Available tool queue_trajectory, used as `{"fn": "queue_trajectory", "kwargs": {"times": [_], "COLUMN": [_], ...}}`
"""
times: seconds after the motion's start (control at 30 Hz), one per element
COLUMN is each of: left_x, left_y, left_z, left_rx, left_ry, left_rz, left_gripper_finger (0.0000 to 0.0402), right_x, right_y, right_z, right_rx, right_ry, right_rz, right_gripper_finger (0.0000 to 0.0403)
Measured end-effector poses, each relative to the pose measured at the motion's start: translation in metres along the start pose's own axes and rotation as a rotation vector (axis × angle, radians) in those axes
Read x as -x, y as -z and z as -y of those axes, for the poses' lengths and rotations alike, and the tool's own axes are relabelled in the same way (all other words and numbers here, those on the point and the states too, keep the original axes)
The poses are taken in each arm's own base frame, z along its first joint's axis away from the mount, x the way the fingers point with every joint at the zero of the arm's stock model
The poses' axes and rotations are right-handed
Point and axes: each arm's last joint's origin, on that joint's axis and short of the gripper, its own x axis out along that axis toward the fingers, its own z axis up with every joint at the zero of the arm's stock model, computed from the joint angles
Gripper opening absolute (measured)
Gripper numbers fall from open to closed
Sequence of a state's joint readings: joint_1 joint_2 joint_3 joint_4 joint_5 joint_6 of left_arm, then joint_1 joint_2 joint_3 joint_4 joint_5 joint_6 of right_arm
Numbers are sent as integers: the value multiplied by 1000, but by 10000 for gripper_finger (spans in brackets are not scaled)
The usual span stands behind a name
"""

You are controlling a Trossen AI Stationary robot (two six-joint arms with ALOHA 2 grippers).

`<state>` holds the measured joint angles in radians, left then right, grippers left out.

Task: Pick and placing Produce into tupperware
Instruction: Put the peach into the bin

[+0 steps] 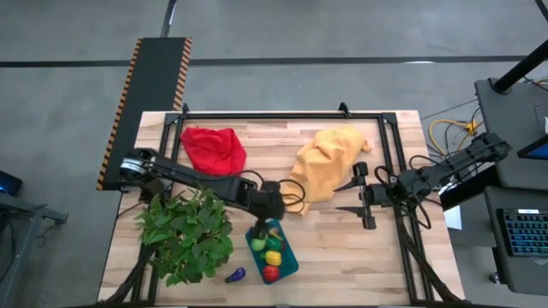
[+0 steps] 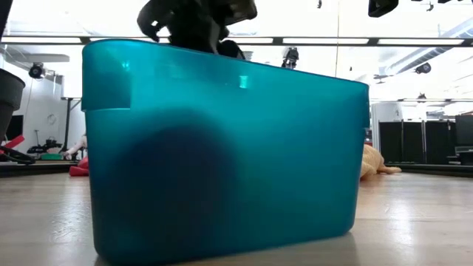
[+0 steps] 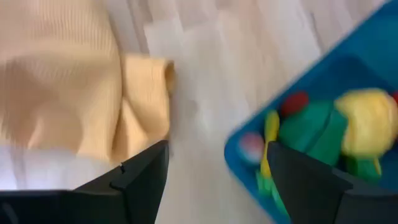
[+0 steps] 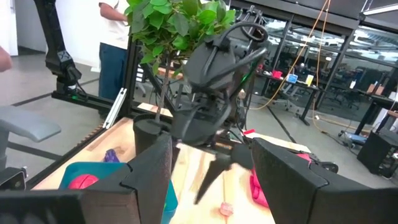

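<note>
A pale butcher-block table (image 1: 342, 257) is sitting on a grey concrete floor, with a workshop of racks and cables showing beyond it in the right wrist view. The left gripper (image 1: 267, 224) is hovering just over the far end of the teal tupperware (image 1: 287, 257), its two dark fingers (image 3: 137, 180) standing wide apart with only bare wood and the container's corner showing between them; it is gripping nothing. Directly beneath and ahead of it, the tupperware is lying near the table's front edge, its long axis running on a slant from the gripper toward the front right, and it is holding a green piece (image 1: 259, 245), a yellow piece (image 1: 273, 257) and a red piece (image 1: 271, 273) in a row along that axis. A small purple eggplant (image 1: 235, 275) is lying on the wood just beside the container's left wall, outside it. Further out, the leafy potted plant (image 1: 187, 235) is standing to the left, the yellow-orange cloth (image 1: 330, 162) is bunched behind the gripper, and the red cloth (image 1: 214, 150) is lying at the back left. The right gripper (image 1: 358, 197) is waiting well apart on the right, fingers parted and empty.
</note>
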<state>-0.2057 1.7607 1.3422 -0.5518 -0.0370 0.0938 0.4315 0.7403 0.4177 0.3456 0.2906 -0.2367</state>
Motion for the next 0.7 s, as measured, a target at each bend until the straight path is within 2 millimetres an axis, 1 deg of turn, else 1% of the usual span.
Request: {"fn": "queue_trajectory", "kwargs": {"times": [0.1, 0.2, 0.33, 0.53, 0.7], "left_x": [5, 4, 2, 4, -4], "left_y": [7, 17, 27, 38, 58], "left_z": [-5, -11, -26, -48, -58], "left_rx": [19, 62, 106, 156, 195], "left_ry": [0, -36, -122, -147, -158], "left_rz": [-51, -131, -182, -260, -322], "left_gripper_finger": [256, 256, 256, 256, 256], "right_x": [0, 0, 0, 0, 0], "right_y": [0, 0, 0, 0, 0], "right_z": [0, 0, 0, 0, 0], "right_rx": [0, 1, 1, 2, 1], "right_ry": [0, 0, 0, 0, 0], "right_rz": [-1, -2, -2, -2, -2], "right_gripper_finger": [215, 215, 215, 215, 215]}}
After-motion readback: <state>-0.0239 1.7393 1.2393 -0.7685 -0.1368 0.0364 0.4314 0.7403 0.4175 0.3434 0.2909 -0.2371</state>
